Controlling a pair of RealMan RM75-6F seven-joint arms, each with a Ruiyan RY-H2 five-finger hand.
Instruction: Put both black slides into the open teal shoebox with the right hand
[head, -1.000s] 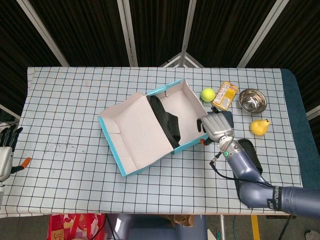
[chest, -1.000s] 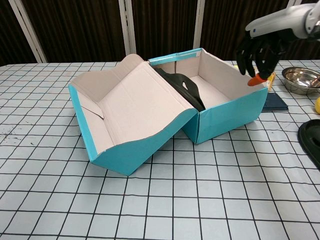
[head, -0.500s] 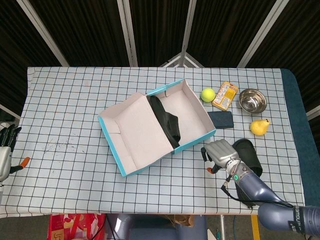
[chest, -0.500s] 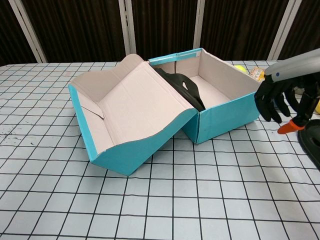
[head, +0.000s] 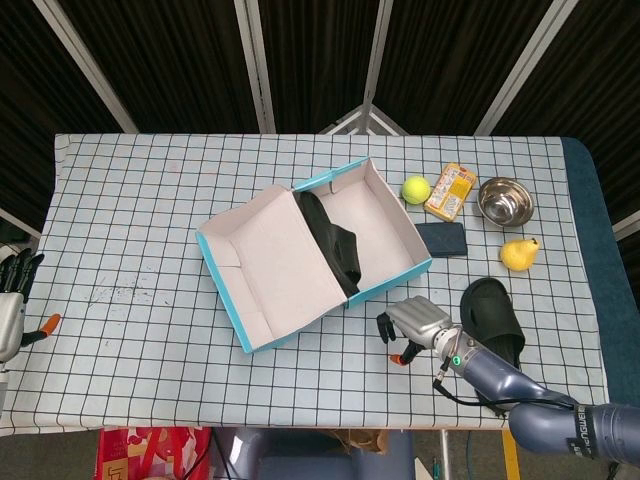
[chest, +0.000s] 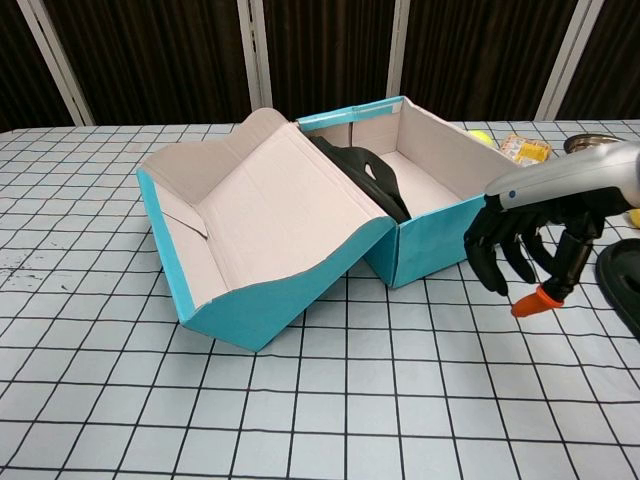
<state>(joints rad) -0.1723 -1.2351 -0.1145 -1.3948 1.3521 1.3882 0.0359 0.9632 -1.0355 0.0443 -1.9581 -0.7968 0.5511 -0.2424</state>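
Right hand (head: 412, 325) empty, fingers spread, beside teal shoebox (head: 395, 285). Second black slide (head: 492, 315) on table: likely light, flexible rubber; grasp across strap.

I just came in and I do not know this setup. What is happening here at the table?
A two-armed robot is packing black slides into a teal shoebox. One slide already lies inside the box, against the open lid. The second slide is on the table to the right of the box, untouched. The right hand hovers empty with fingers spread in front of the box, beside that slide. The left hand sits idle at the far left edge.
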